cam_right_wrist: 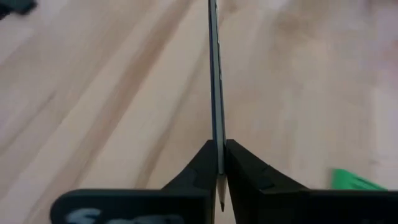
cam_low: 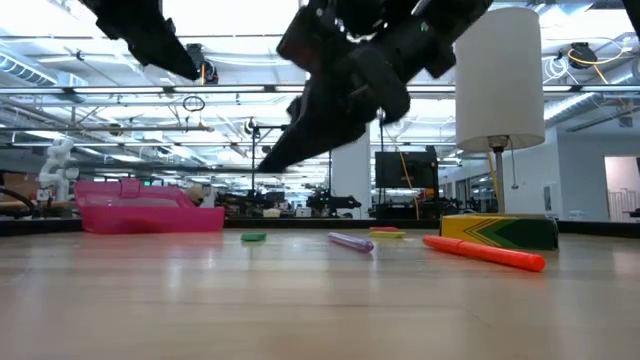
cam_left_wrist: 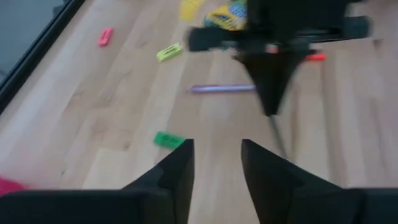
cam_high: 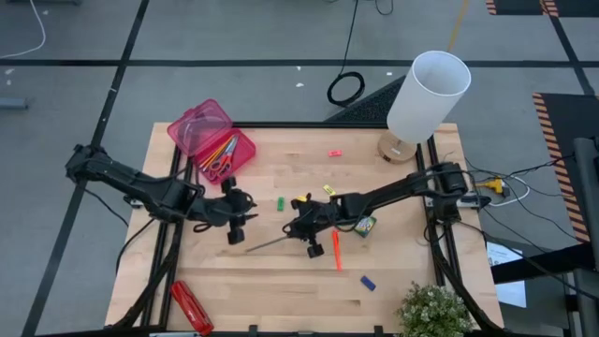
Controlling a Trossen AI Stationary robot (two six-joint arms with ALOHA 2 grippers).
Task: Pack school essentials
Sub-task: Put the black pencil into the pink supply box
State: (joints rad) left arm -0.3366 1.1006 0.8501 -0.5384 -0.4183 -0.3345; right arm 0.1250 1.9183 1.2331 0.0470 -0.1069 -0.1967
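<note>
**Pencil in the right arm's grip, pointing at the left arm**

From where I stand, the pink case sits at the table's far left corner with scissors and other pens already in its tray. Just this side of it, the left gripper hangs over bare wood, its fingers parted a little with nothing between them.

Next comes the piece that matters: a thin grey pencil, pinched at one end by the right gripper, whose jaws are closed flat on it. The pencil's long axis runs out from those jaws toward the left arm, its free tip ending near the left gripper, and it looks lifted off the table. So the left gripper is the nearer one to the case, while the pencil itself belongs to the right arm for now. I judge the coming move depends on carrying that long shaft leftward to the case, or passing it across.

Farther right lie the orange marker and the crayon box, waiting.
</note>
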